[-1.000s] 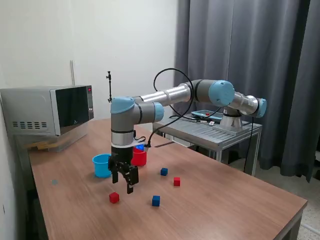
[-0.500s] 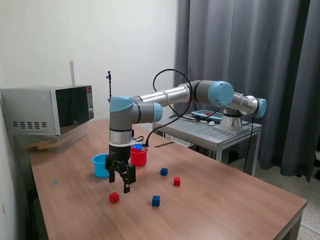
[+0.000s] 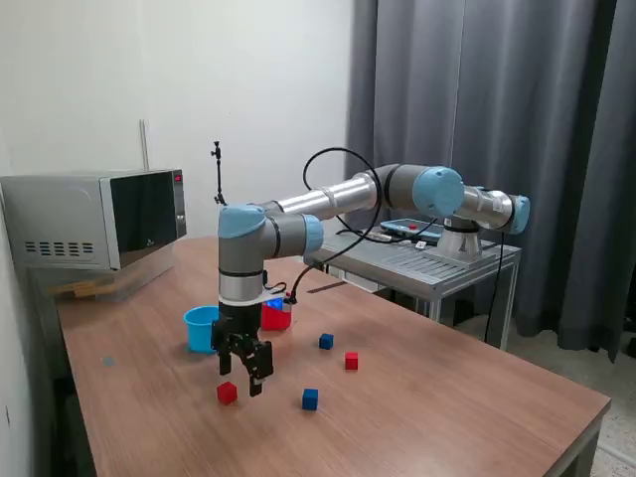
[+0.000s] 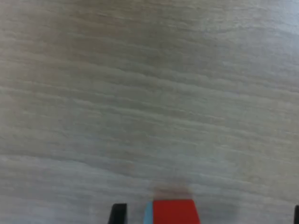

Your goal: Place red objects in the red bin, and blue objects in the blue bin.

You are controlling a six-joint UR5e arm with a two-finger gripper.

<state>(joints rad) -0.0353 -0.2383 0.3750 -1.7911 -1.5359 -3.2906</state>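
On the wooden tabletop [image 3: 417,397], the nearest red cube [image 3: 228,393] sits beside a dark blue cube [image 3: 310,398] to the exterior view's right. The pincer [image 3: 243,376] hangs just above the red cube, its jaws spread apart and holding nothing; the wrist view shows that cube [image 4: 175,211] between the fingers [image 4: 117,214]. Farther back lie a second red cube [image 3: 351,361] and a second blue cube [image 3: 326,341]. Behind the arm stand the light blue cup [image 3: 201,327] and the red cup [image 3: 276,316].
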